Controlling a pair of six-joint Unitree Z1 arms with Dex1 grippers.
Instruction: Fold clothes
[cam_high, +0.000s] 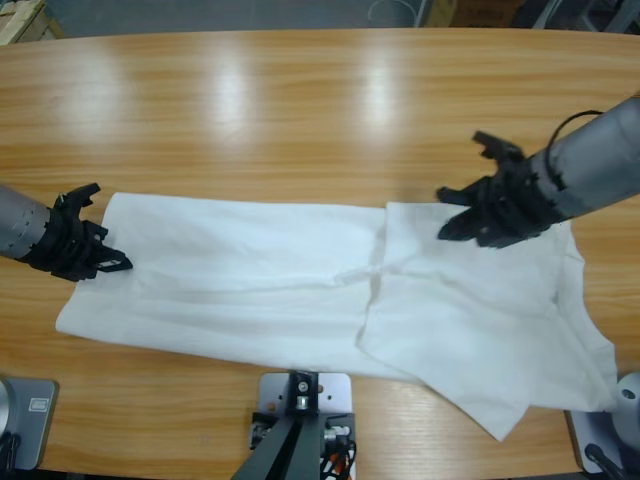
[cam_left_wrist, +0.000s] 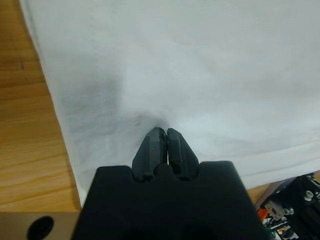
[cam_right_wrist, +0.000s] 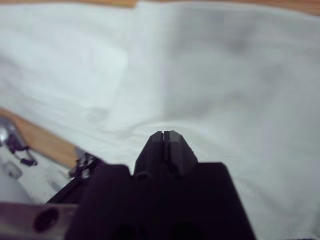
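Lying flat on the wooden table (cam_high: 300, 110), the white shirt (cam_high: 300, 290) stretches with its long axis running left to right across the high view. Its right portion is already doubled over, forming a flap whose edge crosses the middle of the cloth.

Left gripper (cam_high: 100, 262): positioned at the shirt's left short edge. In the left wrist view the jaws are pressed together, their tips against the cloth (cam_left_wrist: 200, 65), which puckers slightly around them. Whether a fold of fabric is actually caught between them cannot be determined. The cloth extends away from this gripper toward the far end.

Right gripper (cam_high: 470, 215): positioned over the upper edge of the folded right portion. In the right wrist view the jaws (cam_right_wrist: 163, 137) appear closed, with the cloth (cam_right_wrist: 240, 75) spread beyond them; contact with the fabric cannot be confirmed.

Governing relation: the left gripper stands at one end of the long axis and the right one over the folded portion, well in from the other end, with the unfolded length between them. The left arm is nearer the unfolded end, so any fold along the long axis would probably carry that end toward the right.
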